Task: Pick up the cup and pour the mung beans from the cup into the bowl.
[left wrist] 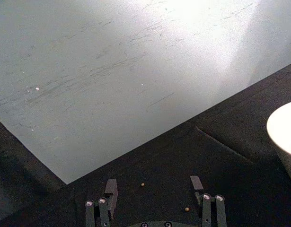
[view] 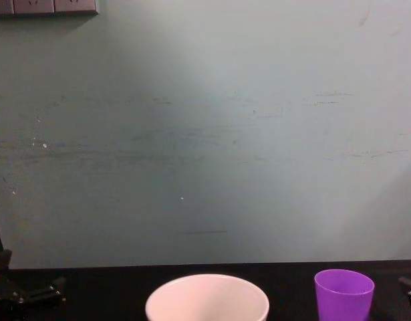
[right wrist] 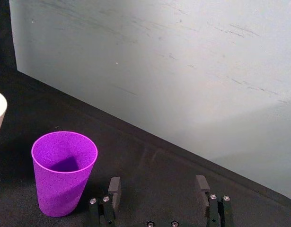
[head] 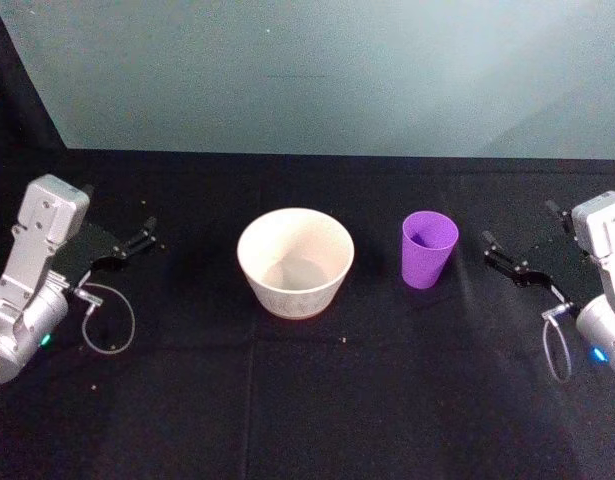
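Left fingers: the left gripper (head: 133, 246) sits at the left edge of the head view, its 2 fingers (left wrist: 110, 190) spread wide and released, with nothing held.
Between the left fingers: bare black table (head: 307, 400), with 2 small stray beans (left wrist: 143, 184) lying on it in the left wrist view.
Right fingers: the right gripper (head: 503, 254) sits at the right edge of the head view, its 2 fingers (right wrist: 115, 187) also spread wide and released, gripping nothing.
Cup: the purple cup (head: 428, 250) stands upright on the table right of centre in the head view, mouth up. Its inside is in shadow, so I cannot tell what is in it.
Cup and right fingers: the cup is near the right fingertips but apart from them, with a strip of bare table between. In the right wrist view it stands at the lower left, outside the gap between the fingers.
Bowl: the cream bowl (head: 292, 290) stands upright at the centre of the head view, just beside the cup on its left and not touching it.
Bowl and left fingers: well apart, with open table between. Its rim shows at the right edge of the left wrist view.
Far edge: the table ends at a pale grey-green wall (head: 337, 70) behind the cup and bowl.
Open room: bare black table lies in front of both vessels, across the lower half of the head view, and on both sides out to the arms.
Cables: a thin cable loop (head: 109, 320) hangs by the left arm, and another hangs by the right arm.
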`<act>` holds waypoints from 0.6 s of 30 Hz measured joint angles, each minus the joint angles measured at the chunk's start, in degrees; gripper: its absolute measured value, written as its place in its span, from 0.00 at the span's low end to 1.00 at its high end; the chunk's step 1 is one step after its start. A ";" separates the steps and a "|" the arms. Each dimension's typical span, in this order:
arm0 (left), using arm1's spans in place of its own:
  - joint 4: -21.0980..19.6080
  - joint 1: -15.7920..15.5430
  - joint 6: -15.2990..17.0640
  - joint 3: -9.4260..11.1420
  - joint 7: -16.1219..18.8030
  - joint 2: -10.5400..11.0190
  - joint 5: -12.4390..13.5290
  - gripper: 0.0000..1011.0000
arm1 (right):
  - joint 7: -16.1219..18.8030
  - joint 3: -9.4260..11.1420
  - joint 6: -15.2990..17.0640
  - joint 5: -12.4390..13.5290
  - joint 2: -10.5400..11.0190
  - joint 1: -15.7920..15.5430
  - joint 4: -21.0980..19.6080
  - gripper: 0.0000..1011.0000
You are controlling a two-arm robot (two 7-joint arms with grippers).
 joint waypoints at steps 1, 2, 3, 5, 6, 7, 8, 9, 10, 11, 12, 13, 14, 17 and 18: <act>0.00 0.00 0.00 0.00 0.00 0.00 0.00 0.99 | 0.00 0.00 0.00 0.00 0.00 0.00 0.00 0.99; 0.00 0.00 0.00 0.00 0.00 0.00 0.00 0.99 | 0.00 0.00 0.00 0.00 0.00 0.00 0.00 0.99; 0.00 0.00 0.00 0.00 0.00 0.00 0.00 0.99 | 0.00 0.00 0.00 0.00 0.00 0.00 0.00 0.99; 0.00 0.00 0.00 0.00 0.00 0.00 0.00 0.99 | 0.00 0.00 0.00 0.00 0.00 0.00 0.00 0.99; 0.00 0.00 0.00 0.00 0.00 0.00 0.00 0.99 | 0.00 0.00 0.00 0.00 0.00 0.00 0.00 0.99; 0.00 0.00 0.00 0.00 0.00 0.00 0.00 0.99 | 0.00 0.00 0.00 0.00 0.00 0.00 0.00 0.99; 0.00 0.00 0.00 0.00 0.00 0.00 0.00 0.99 | 0.00 0.00 0.00 0.00 0.00 0.00 0.00 0.99; 0.00 0.00 0.00 0.00 0.00 0.00 0.00 0.99 | 0.00 0.00 0.00 0.00 0.00 0.00 0.00 0.99; 0.00 0.00 0.00 0.00 0.00 0.00 0.00 0.99 | 0.00 0.00 0.00 0.00 0.00 0.00 0.00 0.99; 0.00 0.00 0.00 0.00 0.00 0.00 0.00 0.99 | 0.00 0.00 0.00 0.00 0.00 0.00 0.00 0.99; 0.00 0.00 0.00 0.00 0.00 0.00 0.00 0.99 | 0.00 0.00 0.00 0.00 0.00 0.00 0.00 0.99; 0.00 0.00 0.00 0.00 0.00 0.00 0.00 0.99 | 0.00 0.00 0.00 0.00 0.00 0.00 0.00 0.99; 0.00 0.00 0.00 0.00 0.00 0.00 0.00 0.99 | 0.00 0.00 0.00 0.00 0.00 0.00 0.00 0.99; 0.00 0.00 0.00 0.00 0.00 0.00 0.00 0.99 | 0.00 0.00 0.00 0.00 0.00 0.00 0.00 0.99; 0.00 0.00 0.00 0.00 0.00 0.00 0.01 0.99 | 0.00 0.00 0.00 0.00 0.00 0.00 0.00 0.99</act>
